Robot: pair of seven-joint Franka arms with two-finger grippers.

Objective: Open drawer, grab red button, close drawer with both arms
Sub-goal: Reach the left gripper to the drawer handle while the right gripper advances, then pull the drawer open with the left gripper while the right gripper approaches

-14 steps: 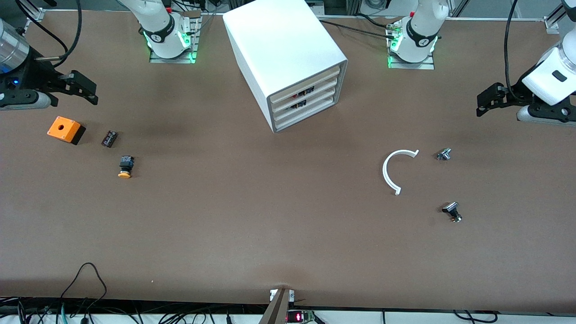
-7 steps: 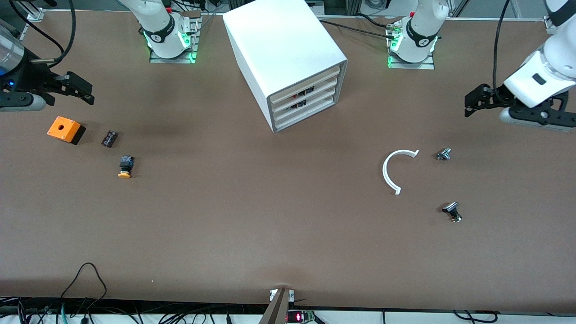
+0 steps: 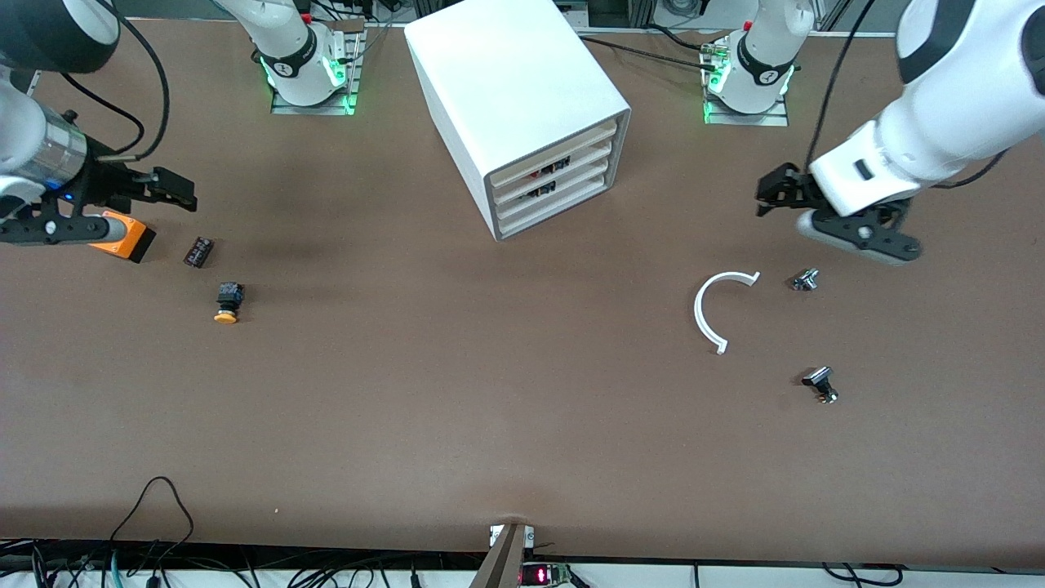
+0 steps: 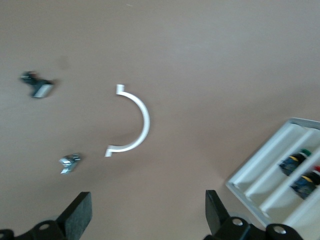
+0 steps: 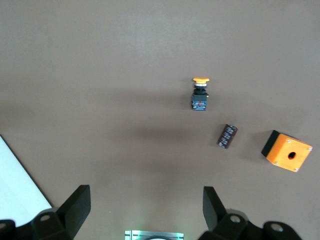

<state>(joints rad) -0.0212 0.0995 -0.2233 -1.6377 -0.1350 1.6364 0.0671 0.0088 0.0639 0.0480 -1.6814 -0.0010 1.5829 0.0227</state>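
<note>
Over table, L arm's end: left gripper (image 3: 771, 189) is hanging w/ fingers (image 4: 80, 219) spread wide, nothing betw. them; its cam is showing them well apart.
Over table, R arm's end: right gripper (image 3: 175, 189) is also hanging released, fingers (image 5: 77, 202) wide, empty, above the orange box (image 3: 122, 237).
Landmark: cabinet (image 3: 514, 106), sitting betw. the two bases, fronts angled toward L arm's end.
Drawer: all four are sitting shut; drawer (image 3: 553, 166) w/ red showing thru its slot is second from top, prob. the target.
Button: button (image 3: 540, 172) is lying inside that drawer, only a red glimpse; can't tell pose.
Why jaws wide: prob. getting set to hook a drawer front, judging by task.
Beside cabinet, L arm's end, nearer cam: white arc piece (image 3: 712, 306), metal bit (image 3: 806, 280), black-headed bit (image 3: 820, 382).
Beside cabinet, R arm's end, nearer cam: yellow-cap button (image 3: 228, 302), small dark block (image 3: 198, 251). Not targets.
Progress: nothing is opening yet.
</note>
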